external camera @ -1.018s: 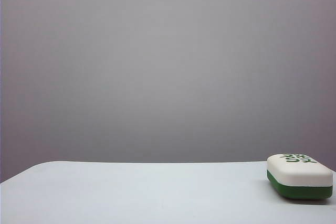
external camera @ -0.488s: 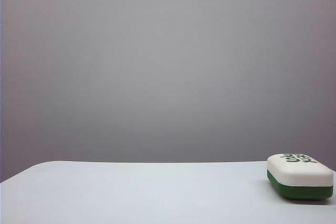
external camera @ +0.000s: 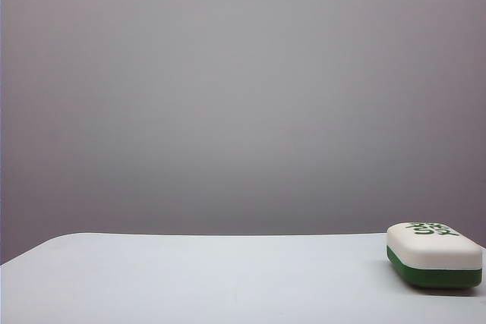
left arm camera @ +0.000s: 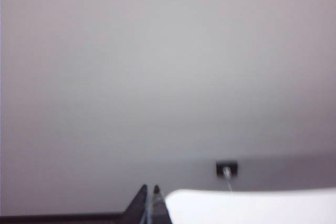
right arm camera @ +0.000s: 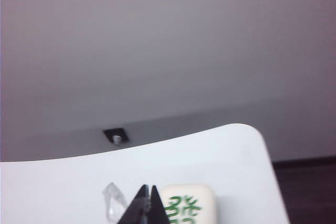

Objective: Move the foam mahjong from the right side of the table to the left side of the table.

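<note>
Foam mahjong [external camera: 433,255] lies flat on the table [external camera: 213,278], far right side, white layer up, green characters on top, dark green base down. Right gripper [right arm camera: 147,190] is well above the table, fingertips pressed together, holding nothing; tile is well below and slightly to one side of the tips. Left gripper [left arm camera: 149,189] is off the table edge, tips closed together, empty, well apart from the tile.
</note>
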`<control>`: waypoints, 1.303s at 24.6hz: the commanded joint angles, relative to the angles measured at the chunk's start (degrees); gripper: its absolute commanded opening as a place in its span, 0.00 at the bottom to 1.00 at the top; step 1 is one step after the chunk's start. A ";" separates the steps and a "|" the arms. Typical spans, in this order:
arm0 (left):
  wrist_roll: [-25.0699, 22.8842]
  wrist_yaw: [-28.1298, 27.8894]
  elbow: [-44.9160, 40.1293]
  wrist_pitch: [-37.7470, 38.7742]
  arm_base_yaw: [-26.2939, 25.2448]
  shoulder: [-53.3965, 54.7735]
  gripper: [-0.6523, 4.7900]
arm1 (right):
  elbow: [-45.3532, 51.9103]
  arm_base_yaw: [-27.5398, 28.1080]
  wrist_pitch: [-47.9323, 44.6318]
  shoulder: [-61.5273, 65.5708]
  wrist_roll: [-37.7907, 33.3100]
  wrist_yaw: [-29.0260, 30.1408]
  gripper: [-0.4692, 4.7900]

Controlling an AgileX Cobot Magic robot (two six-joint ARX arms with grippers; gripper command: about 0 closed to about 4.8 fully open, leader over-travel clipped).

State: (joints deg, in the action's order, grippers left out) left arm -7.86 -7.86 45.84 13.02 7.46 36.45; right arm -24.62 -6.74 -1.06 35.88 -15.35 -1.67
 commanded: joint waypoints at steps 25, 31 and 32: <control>-5.42 33.18 4.02 5.81 0.02 21.00 0.11 | -13.99 22.40 -19.74 65.94 -2.64 35.93 0.08; -5.25 34.69 4.02 5.75 0.00 21.00 0.11 | -21.73 18.10 -13.29 71.23 -1.68 29.29 0.08; -5.25 34.69 4.02 5.77 0.00 21.00 0.11 | -22.88 17.59 -11.61 71.71 -1.03 28.72 0.08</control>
State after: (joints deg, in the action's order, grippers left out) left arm -13.08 26.41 49.65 19.38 7.49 57.56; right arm -46.28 11.35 -14.87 107.31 -17.50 28.38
